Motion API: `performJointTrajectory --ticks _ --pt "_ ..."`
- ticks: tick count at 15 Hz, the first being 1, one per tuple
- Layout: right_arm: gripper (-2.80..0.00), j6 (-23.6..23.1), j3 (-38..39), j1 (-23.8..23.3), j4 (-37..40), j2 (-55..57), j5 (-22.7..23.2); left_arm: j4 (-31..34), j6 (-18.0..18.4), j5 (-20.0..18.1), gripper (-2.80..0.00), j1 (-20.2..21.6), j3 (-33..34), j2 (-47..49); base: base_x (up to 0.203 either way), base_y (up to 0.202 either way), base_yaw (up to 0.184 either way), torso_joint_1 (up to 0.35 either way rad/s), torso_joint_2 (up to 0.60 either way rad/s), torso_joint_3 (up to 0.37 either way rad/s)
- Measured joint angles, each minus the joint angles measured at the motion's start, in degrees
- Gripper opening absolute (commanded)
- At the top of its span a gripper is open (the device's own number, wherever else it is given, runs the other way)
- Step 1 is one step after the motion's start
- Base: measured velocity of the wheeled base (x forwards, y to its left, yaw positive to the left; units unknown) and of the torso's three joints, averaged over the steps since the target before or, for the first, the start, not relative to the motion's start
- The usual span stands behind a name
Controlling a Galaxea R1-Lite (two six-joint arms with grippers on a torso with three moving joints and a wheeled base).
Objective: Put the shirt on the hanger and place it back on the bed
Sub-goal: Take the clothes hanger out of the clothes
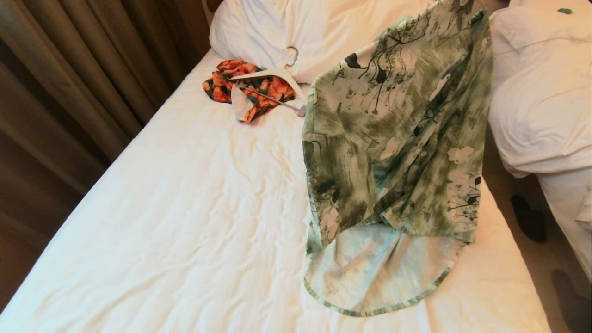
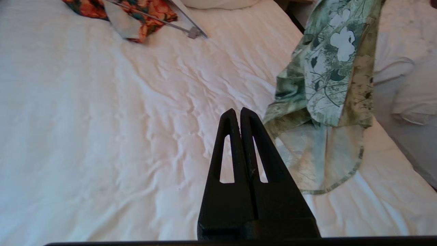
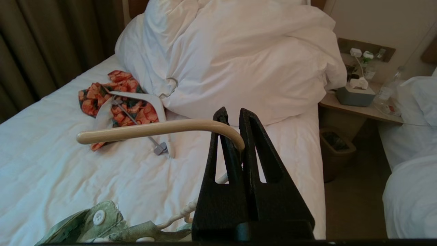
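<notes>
White wrinkled bed [image 1: 185, 222] lies beneath the shirt [image 1: 397, 152], which hangs from the hanger [image 3: 153, 130] clamped in the right gripper [image 3: 232, 118]. Lowering slowly should let the hem fold flat. The left gripper [image 2: 237, 114] hovers closed and empty.

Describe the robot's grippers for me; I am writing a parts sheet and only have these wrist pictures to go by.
Both look alike. The left gripper has two matte black fingers, long and tapering to narrow tips, each pierced by a slim triangular cut-out, rising from a broad black block. The right gripper is the same design, with a faintly grainy surface. No cables, labels or markings show, and the arms themselves are out of view.
</notes>
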Motion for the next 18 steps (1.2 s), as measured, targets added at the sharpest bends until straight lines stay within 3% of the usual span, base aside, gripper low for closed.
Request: performJointTrajectory --ticks 5,10,18 --pt "-2.8 -2.38 0.0 2.73 -1.32 0.31 -2.4 0.16 -0.07 0.02 -2.8 3.33 2.7 -5.02 0.0 0.0 0.0 0.0 0.0 0.0" --pt "-2.8 -2.56 0.0 4.05 -1.33 0.04 -2.96 -0.26 0.0 4.67 -2.8 5.56 4.76 -6.74 0.0 0.0 0.0 0.0 0.0 0.0" --pt "-2.8 -2.87 0.0 3.81 -1.25 -0.93 -3.73 0.16 0.7 4.49 -2.8 15.52 4.77 -7.06 0.0 0.0 0.0 0.0 0.0 0.0"
